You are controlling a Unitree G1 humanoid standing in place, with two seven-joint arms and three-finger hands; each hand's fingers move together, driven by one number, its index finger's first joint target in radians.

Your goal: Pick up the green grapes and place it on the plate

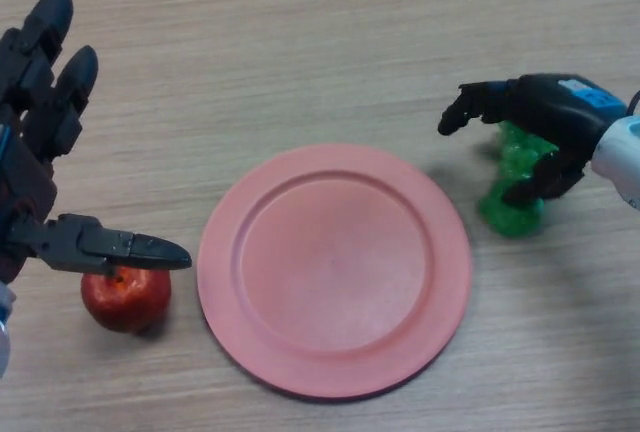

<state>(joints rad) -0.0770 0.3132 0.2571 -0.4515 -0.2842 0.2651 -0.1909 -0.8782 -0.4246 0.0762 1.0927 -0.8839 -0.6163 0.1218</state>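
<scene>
Your right hand (545,117) is curled over the green grapes (513,197), which sit on the table (300,42) just right of the empty pink plate (334,268). Your left hand (40,152) hangs spread above a red apple (125,297), left of the plate.

A single view is given, taken from the robot's head and directed steeply down onto the wooden table (330,32). The surface is seen from close by, so that the frame is filled by it and no table edge is included. The pink plate (335,270) is set near the centre, slightly toward the near side. The left hand (40,132) is cut off by the left border, and the right hand (540,122) enters from the right border. No second view is provided for overlap.
</scene>
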